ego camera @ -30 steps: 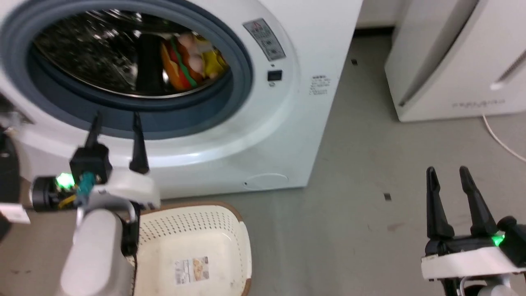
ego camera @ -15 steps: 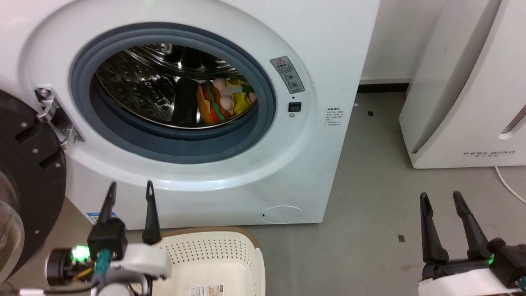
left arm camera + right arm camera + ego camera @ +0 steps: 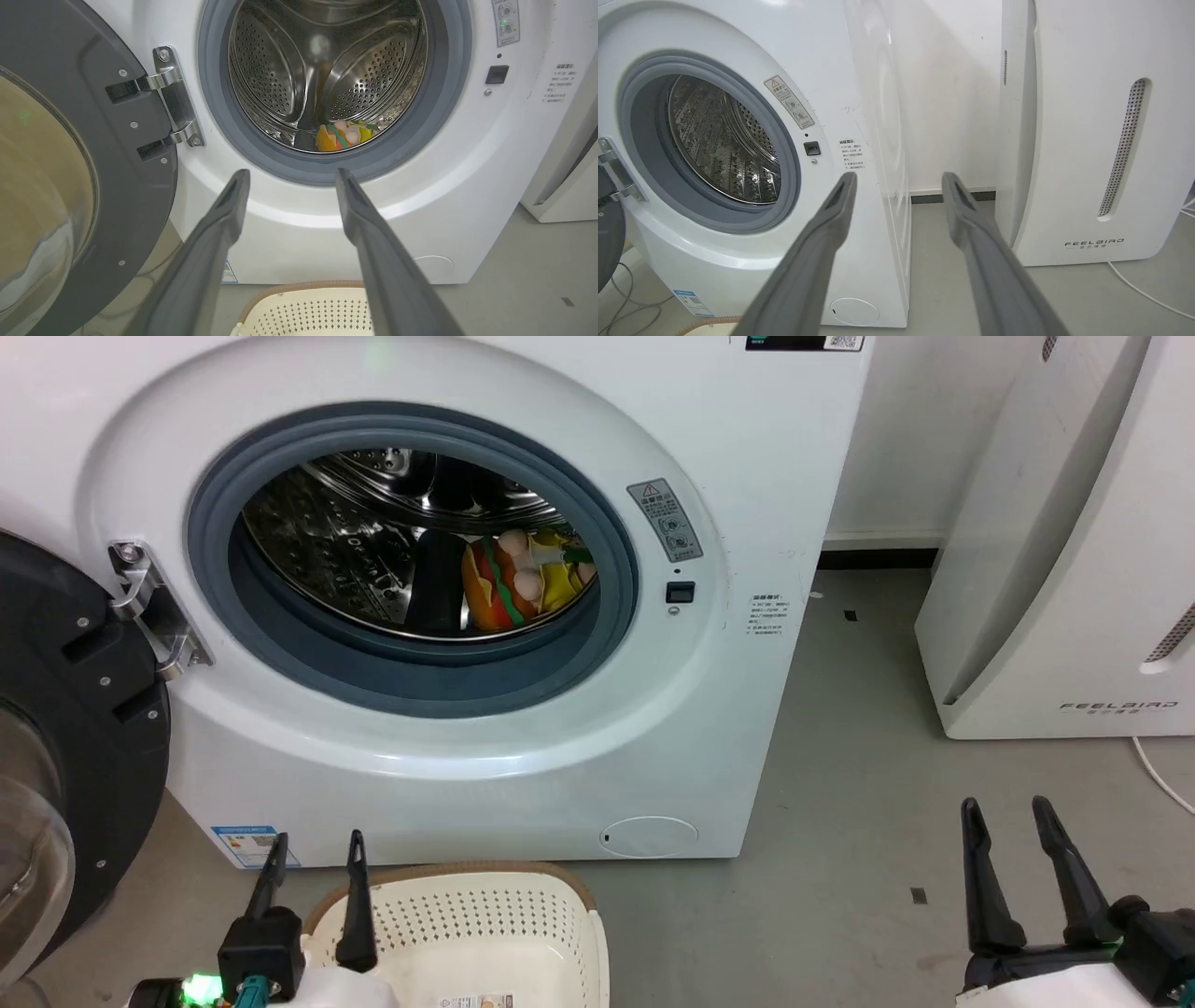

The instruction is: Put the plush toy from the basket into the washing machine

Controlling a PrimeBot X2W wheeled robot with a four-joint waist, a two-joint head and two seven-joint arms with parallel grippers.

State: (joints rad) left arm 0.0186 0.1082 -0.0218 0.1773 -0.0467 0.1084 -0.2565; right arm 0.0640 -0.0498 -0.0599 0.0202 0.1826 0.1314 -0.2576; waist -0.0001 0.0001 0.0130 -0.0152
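Small soft hamburger-like plush toy (image 3: 509,583) lay inside the shiny steel drum (image 3: 336,541) of the large white front-loading washing machine (image 3: 738,476), low and right of centre. Black-framed glass door (image 3: 84,709) stood swung open at the left. Oval cream perforated plastic basket (image 3: 485,919) sat on the grey floor (image 3: 840,784), near, just before the washer. White slanted appliance (image 3: 1074,569) stood to the right, a floor gap between.

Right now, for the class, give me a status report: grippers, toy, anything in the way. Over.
Left gripper open, empty. Right gripper open, empty. Plush toy inside washing machine. Door swung open, nothing across the opening.
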